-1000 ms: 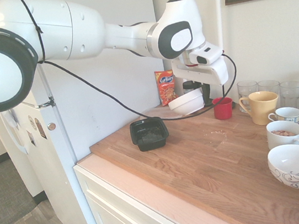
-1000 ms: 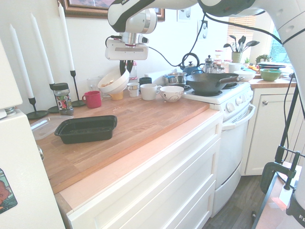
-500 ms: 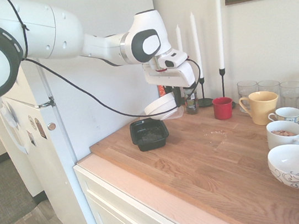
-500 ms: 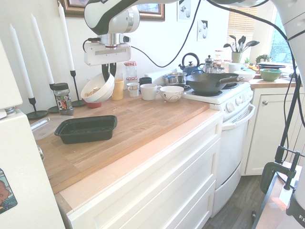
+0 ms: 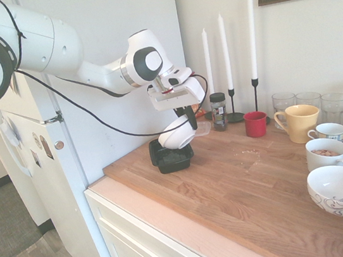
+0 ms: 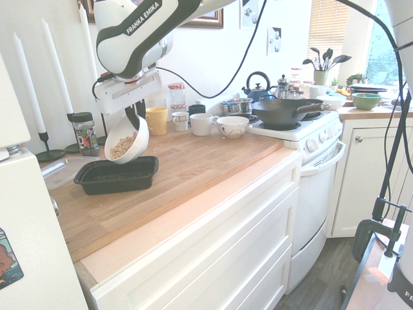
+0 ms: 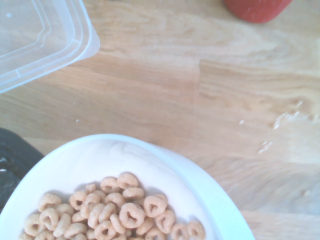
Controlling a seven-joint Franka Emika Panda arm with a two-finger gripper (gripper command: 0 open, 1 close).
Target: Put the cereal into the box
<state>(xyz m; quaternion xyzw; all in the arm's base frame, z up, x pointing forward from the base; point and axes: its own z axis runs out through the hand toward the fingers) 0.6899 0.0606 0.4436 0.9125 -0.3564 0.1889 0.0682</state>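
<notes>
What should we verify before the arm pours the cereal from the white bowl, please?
1. Fingers closed on the rim of the round white bowl: ok.
2. Small tan ring-shaped cereal inside the bowl: ok.
3. Shallow black plastic tray upright and uncovered, its clear flat plastic lid off to one side: ok.
4. Bowl tilted towards the tray: ok.
5. Bowl's lower rim fully over the tray's opening: cannot tell.
6. Short red cup apart from the tray: ok.
</notes>
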